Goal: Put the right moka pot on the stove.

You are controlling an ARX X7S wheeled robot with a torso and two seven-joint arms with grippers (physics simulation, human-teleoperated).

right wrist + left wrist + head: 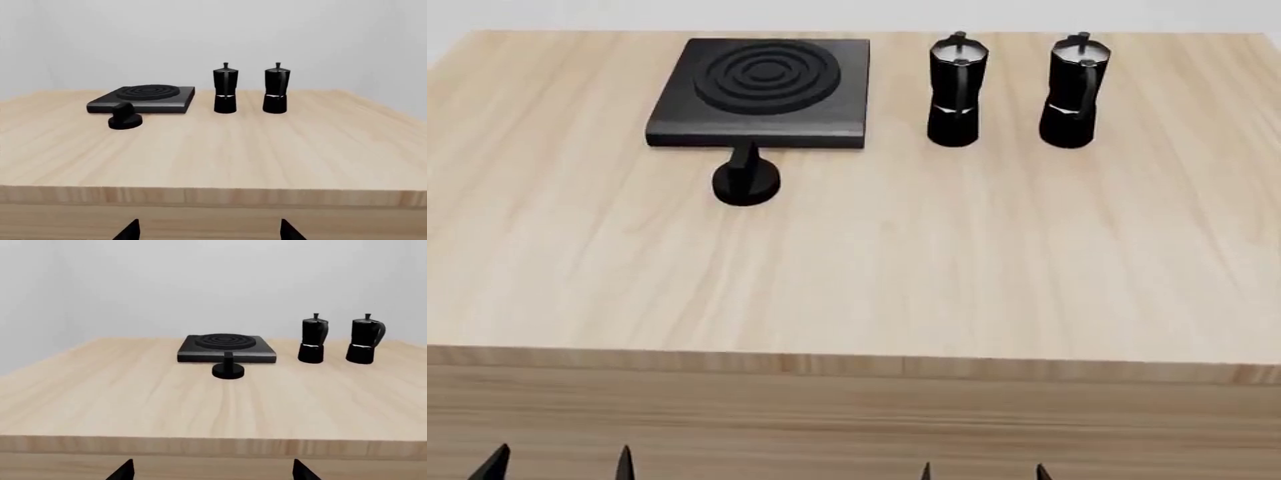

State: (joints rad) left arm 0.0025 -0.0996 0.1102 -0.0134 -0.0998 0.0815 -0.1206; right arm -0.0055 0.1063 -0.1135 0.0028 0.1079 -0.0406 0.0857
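Head view shows both grippers only as dark fingertip points at the bottom edge, below the near edge of the table (854, 300): the left gripper (558, 462) and the right gripper (984, 470) each have their tips spread apart with nothing between them. Well beyond them, at the far side, the right moka pot (1077, 92) stands upright, long axis vertical, just beside its twin, the left moka pot (957, 90), which stands between it and the stove (763, 92). A small knob (746, 180) sits before the stove. In the left wrist view the pot's handle points right. It looks rigid, glossy and likely slippery; the narrow waist probably offers the surest hold.
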